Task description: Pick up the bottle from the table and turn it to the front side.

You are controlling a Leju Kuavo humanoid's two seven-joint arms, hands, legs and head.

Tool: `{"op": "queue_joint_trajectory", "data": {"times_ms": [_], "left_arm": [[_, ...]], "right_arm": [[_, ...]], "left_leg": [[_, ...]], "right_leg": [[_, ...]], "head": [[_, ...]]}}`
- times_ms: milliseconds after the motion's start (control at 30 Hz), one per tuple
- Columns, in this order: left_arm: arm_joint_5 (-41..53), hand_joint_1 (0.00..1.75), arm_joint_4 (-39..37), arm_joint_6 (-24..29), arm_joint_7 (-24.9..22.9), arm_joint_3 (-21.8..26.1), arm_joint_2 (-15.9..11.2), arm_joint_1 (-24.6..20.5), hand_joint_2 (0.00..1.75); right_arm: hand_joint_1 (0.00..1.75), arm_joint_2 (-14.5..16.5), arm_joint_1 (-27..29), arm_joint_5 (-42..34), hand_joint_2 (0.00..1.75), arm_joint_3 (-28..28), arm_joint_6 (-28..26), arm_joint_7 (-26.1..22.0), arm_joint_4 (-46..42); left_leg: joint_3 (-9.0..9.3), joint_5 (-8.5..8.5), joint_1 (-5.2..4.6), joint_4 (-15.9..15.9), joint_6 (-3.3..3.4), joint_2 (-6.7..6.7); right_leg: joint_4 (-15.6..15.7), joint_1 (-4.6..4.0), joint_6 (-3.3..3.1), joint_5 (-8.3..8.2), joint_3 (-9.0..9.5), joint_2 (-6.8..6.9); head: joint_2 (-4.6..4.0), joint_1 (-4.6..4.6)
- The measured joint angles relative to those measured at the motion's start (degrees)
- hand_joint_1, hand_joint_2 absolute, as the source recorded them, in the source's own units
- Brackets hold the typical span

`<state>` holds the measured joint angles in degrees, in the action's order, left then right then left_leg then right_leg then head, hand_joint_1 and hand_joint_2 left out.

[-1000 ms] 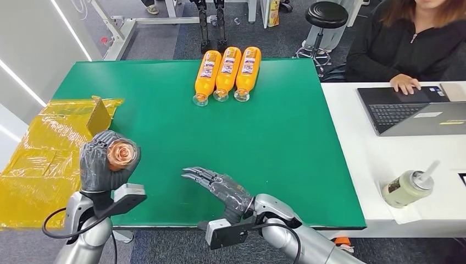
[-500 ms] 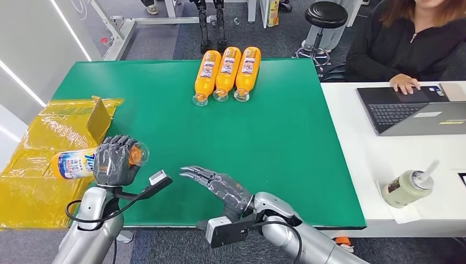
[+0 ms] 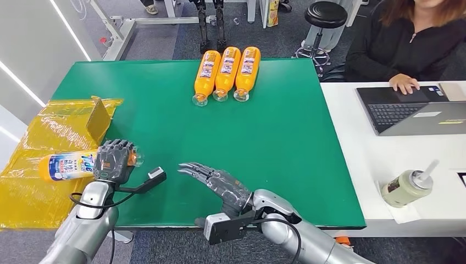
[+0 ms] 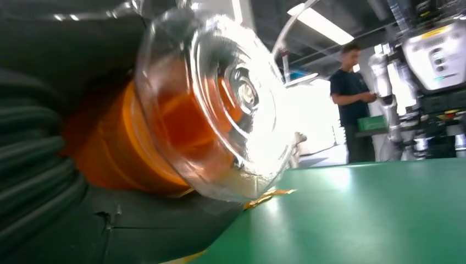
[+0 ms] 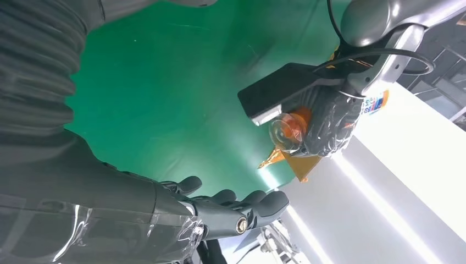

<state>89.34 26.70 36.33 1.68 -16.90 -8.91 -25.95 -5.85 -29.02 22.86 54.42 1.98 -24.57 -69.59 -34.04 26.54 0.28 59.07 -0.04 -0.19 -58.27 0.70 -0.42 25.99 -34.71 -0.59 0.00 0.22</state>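
Observation:
My left hand (image 3: 114, 160) grips an orange bottle (image 3: 66, 166) near its clear cap end, holding it level above the table's left edge, label with blue print facing up. The clear cap (image 4: 220, 110) looms close in the left wrist view, and the bottle (image 5: 291, 124) in the left hand (image 5: 329, 129) also shows in the right wrist view. My right hand (image 3: 217, 183) hovers open over the green table (image 3: 275, 137) near its front edge, fingers stretched toward the left hand. Three more orange bottles (image 3: 226, 72) lie side by side at the table's far edge.
A yellow plastic-wrapped box (image 3: 49, 148) lies on the left part of the table. A white desk (image 3: 395, 165) on the right carries a laptop (image 3: 412, 110) and a capped cup (image 3: 409, 187); a person (image 3: 412, 38) sits behind it. A black stool (image 3: 327, 16) stands beyond.
My left hand has turned the bottle from pointing cap-first at the camera to lying level, and lowered it leftward over the yellow box. The right hand has barely moved.

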Motion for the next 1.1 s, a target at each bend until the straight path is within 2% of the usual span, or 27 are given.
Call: {"op": "queue_joint_trajectory", "data": {"times_ms": [233,433,633,767,833,967,1033,1100], "left_arm": [[0.43,0.0,-3.62,0.81,-2.87,-2.57,-0.81,-1.54,1.75],[-0.42,0.0,-4.32,1.67,-0.92,-3.05,-0.89,-2.07,1.75],[-6.67,0.0,-2.55,3.3,8.42,-2.03,-0.77,-1.87,1.75],[-9.59,0.0,-0.88,3.31,11.52,-1.02,-0.65,-1.37,1.75],[-15.17,0.0,0.78,2.59,16.22,-0.13,-0.37,-0.44,1.75],[-33.03,0.0,9.62,-3.72,26.66,1.52,0.55,4.2,1.75],[-40.5,0.0,15.38,-7.81,28.99,1.65,1.01,7.12,1.75],[-43.34,0.0,19.0,-9.43,29.57,1.7,1.31,8.95,1.75]], "right_arm": [[0.0,-0.05,0.77,0.62,1.75,0.03,-0.45,0.2,-0.32],[0.0,-0.04,0.51,0.83,1.75,0.04,-0.34,0.38,-0.26],[0.0,0.05,0.25,0.36,1.75,0.03,-0.4,0.68,0.24],[0.0,0.05,0.18,-0.08,1.75,0.02,-0.46,0.72,0.56],[0.0,0.05,0.14,-0.21,1.75,0.01,-0.86,0.72,0.71],[0.0,-0.04,0.19,-1.08,1.75,-0.66,-3.03,0.19,1.27],[0.0,-0.33,0.44,-1.52,1.75,-1.44,-4.15,-0.4,1.42],[0.0,-0.65,0.67,-1.7,1.75,-1.99,-4.59,-0.77,1.46]], "left_leg": [[0.0,-0.01,0.0,0.0,-0.01,0.01],[0.0,-0.01,0.0,0.0,-0.01,0.0],[0.0,-0.01,0.0,0.0,-0.02,-0.01],[0.0,-0.01,0.0,0.0,-0.02,-0.01],[0.0,-0.01,0.0,0.0,-0.02,0.0],[0.0,-0.01,-0.01,0.0,-0.01,0.02],[-0.01,0.0,-0.02,0.0,-0.01,0.01],[-0.02,0.0,-0.02,0.0,-0.01,0.0]], "right_leg": [[-0.01,0.0,-0.03,-0.02,-0.02,-0.01],[-0.02,0.0,-0.03,-0.02,-0.01,0.0],[-0.02,0.0,-0.03,-0.02,0.01,0.01],[-0.02,0.0,-0.03,-0.02,0.01,0.02],[-0.02,0.0,-0.03,-0.02,0.0,0.01],[0.01,0.01,-0.03,-0.02,-0.01,-0.02],[0.02,0.01,-0.03,-0.01,-0.02,-0.01],[0.03,0.01,-0.02,-0.01,-0.02,0.0]], "head": [[0.0,0.0],[0.0,-0.01],[0.0,0.0],[0.0,-0.01],[0.0,-0.01],[0.0,0.0],[0.0,0.01],[0.0,0.01]]}}
